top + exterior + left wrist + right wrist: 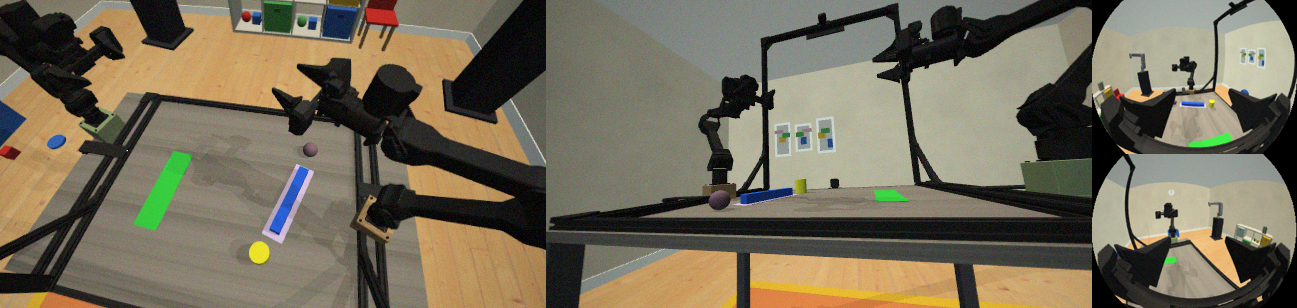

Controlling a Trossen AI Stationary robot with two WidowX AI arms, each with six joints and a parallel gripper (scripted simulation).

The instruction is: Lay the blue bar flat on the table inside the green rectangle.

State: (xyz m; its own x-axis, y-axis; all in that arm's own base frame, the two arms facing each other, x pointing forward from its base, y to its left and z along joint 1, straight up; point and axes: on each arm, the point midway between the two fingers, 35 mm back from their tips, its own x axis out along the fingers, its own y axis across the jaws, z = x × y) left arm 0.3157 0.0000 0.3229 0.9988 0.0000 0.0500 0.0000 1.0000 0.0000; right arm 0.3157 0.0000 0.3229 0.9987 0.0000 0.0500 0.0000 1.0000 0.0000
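The blue bar (290,200) lies flat on the lavender rectangle (278,235) on the right part of the table. It also shows in the exterior view (766,195) and in the left wrist view (1193,104). The green rectangle (163,190) is on the left part and is bare; it also shows in the exterior view (890,195). My right gripper (300,85) is open and empty, high above the table's far right side. My left gripper (102,42) is open and empty, raised beyond the table's far left corner.
A purple ball (310,149) rests just past the bar's far end. A yellow cylinder (259,252) stands near its near end. A black frame (150,102) rims the table and carries an overhead gantry (826,30).
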